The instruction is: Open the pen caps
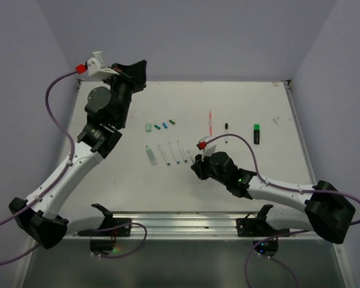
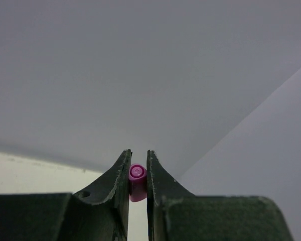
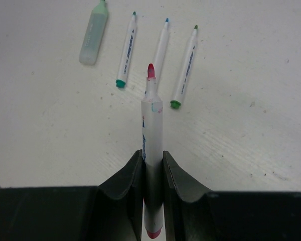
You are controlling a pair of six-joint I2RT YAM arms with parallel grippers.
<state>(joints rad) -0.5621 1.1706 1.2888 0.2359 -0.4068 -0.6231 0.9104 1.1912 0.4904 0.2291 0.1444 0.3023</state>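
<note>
Left tool (image 2: 138, 152): clenched on the magenta cap (image 2: 137, 182), raised at upper left of the top view.
Right tool (image 3: 153, 153): grasping its bared pen (image 3: 152, 120).
Done: four loose caps (image 1: 160, 125) rowed upper centre on the worktop (image 1: 126, 180).
Remaining: black highlighter (image 1: 257, 133) and two neighbours, apparently capped.

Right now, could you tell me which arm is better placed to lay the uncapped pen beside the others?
Right: the right end effector grips that pen beside the row of opened pens; the left end effector, raised, holds the magenta cap.
</note>
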